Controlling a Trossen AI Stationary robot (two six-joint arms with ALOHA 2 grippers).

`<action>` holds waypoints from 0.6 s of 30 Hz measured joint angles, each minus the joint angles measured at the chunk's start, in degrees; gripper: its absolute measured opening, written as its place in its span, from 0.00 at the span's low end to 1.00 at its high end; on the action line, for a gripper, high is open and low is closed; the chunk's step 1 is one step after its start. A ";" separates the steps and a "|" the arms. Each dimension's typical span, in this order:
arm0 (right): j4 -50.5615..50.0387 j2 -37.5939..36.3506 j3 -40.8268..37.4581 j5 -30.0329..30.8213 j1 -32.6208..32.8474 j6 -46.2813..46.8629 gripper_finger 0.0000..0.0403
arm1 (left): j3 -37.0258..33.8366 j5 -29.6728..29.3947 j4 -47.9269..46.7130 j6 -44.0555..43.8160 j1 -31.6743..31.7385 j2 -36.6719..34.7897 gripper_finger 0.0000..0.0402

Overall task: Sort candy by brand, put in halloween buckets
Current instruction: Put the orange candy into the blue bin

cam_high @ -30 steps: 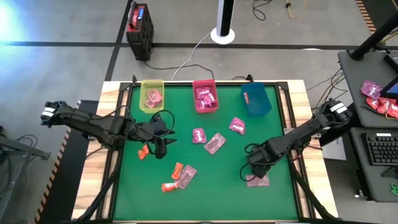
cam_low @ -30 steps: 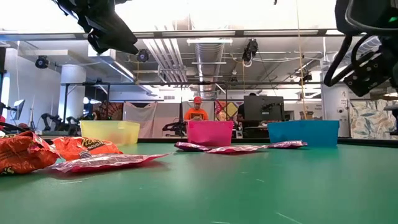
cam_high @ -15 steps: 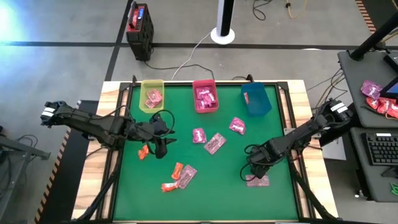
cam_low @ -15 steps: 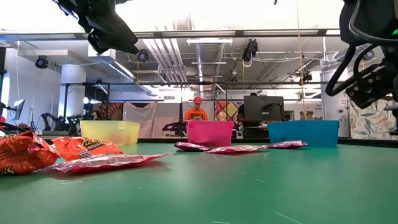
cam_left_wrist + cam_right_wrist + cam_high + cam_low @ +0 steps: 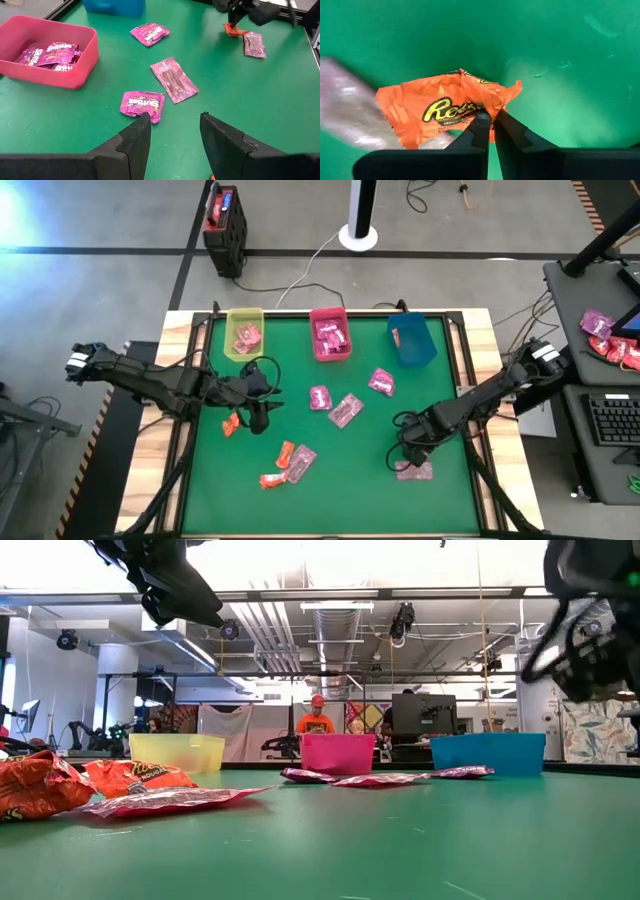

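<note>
My right gripper [image 5: 492, 126] is shut on an orange Reese's packet [image 5: 445, 112], low over the table's near right, beside a pale pink packet [image 5: 414, 470]. My left gripper [image 5: 172, 131] is open and hovers left of centre [image 5: 262, 415], a magenta Skittles packet [image 5: 143, 104] just ahead of its fingers. Loose packets lie flat on the green mat: magenta [image 5: 381, 382], pale pink [image 5: 345, 410], orange [image 5: 284, 453]. At the far edge stand the yellow-green bin [image 5: 245, 333], the pink-red bin [image 5: 330, 334] and the blue-teal bin [image 5: 411, 340]. My right gripper pinches the orange packet by the crimped edge at one end [image 5: 489, 111], between its two fingertips [image 5: 481, 129]. The fingers come from above, pointing down. The packet spreads out below them and partly over the pale pink packet [image 5: 347, 112]; whether it touches the mat I cannot tell.
A black-and-red box with a handle [image 5: 224, 220] stands on the floor beyond the table. Three more orange packets [image 5: 230, 424] [image 5: 268, 479] and a pale pink one [image 5: 302, 461] lie near the left gripper. The mat's near middle is bare. A side table at the right holds more candy [image 5: 600, 330].
My right gripper has dipped slightly and closed on the orange packet. In the high view it stays over the same spot.
</note>
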 joint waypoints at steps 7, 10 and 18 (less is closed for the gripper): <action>-6.25 -3.69 8.25 12.54 -2.96 -1.39 0.03 | 0.00 -0.08 1.24 1.60 0.00 0.00 0.39; -9.29 -4.16 12.52 22.12 -6.75 -4.96 0.03 | 0.00 -0.09 2.87 3.05 0.00 0.00 0.39; -17.64 -2.19 24.91 52.84 -21.64 -14.02 0.03 | -0.02 -0.09 3.80 4.15 0.00 0.00 0.39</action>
